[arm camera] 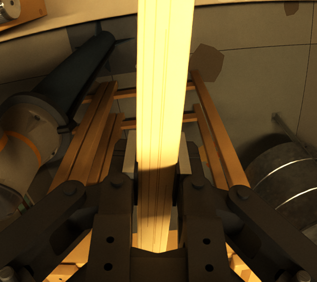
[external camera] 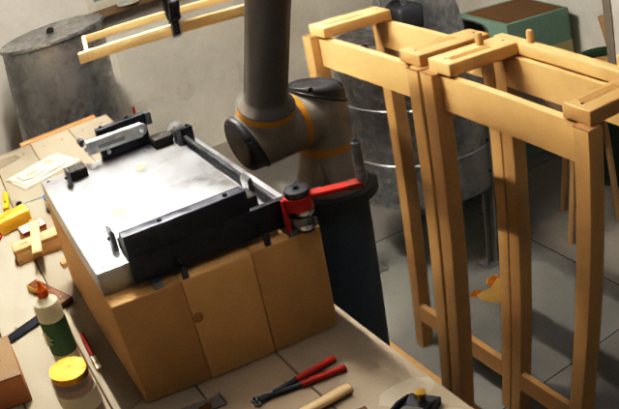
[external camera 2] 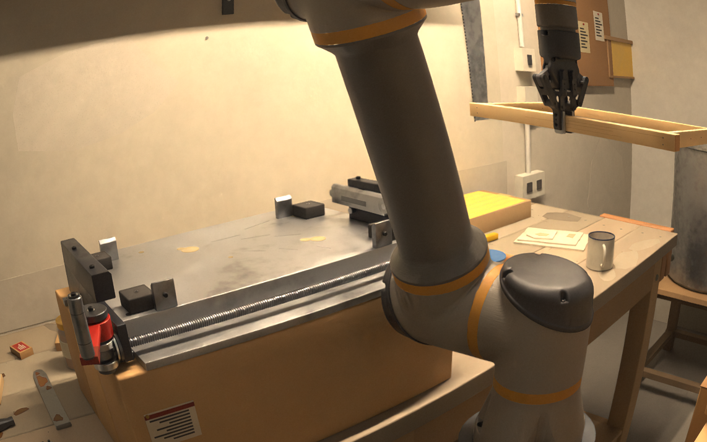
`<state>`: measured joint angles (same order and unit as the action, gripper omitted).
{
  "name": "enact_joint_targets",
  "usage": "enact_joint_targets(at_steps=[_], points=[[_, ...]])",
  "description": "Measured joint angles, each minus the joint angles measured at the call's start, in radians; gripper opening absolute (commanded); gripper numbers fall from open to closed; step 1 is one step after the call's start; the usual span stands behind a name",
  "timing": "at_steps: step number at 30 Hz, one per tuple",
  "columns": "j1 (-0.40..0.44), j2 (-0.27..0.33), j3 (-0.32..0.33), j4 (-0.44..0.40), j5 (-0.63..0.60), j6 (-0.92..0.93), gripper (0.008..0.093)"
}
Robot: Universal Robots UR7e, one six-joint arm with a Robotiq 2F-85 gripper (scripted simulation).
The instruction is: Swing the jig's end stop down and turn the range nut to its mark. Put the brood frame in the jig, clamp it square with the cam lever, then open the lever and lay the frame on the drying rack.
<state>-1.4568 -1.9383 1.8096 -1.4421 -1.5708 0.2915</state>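
Note:
The brood frame [external camera: 160, 27], a long pale wooden rectangle, hangs level in the air high up beyond the far end of the jig, and its near bar [arm camera: 161, 83] runs between my fingers. My gripper [external camera: 173, 25] [external camera 2: 561, 123] [arm camera: 155, 168] is closed on that bar, both pads pressed against its sides. The jig [external camera: 165, 194] is a steel plate on a tan box, with the end stop [external camera: 117, 137] lying flat at its far end. The red cam lever [external camera: 325, 192] points away from the jig at its near corner. The threaded rod [external camera 2: 257, 305] runs along one edge. The wooden drying rack [external camera: 480, 109] stands on the floor to the right.
A grey metal drum [external camera: 52, 70] stands behind the bench, beneath the frame's far end. My arm's base [external camera: 300, 129] stands between jig and rack, with a large extractor [external camera: 425, 95] behind. Pliers [external camera: 300, 379], a glue bottle [external camera: 52, 319] and a mug [external camera 2: 600, 250] lie on the benches.

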Motion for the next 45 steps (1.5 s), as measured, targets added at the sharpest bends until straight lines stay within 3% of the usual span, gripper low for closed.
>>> enact_joint_targets(at_steps=[26, 45], points=[[0.718, -0.013, 0.008, 0.005, 0.000, -0.121, 0.0080], [1.136, -0.020, 0.012, 0.008, 0.000, -0.192, 0.0080]])
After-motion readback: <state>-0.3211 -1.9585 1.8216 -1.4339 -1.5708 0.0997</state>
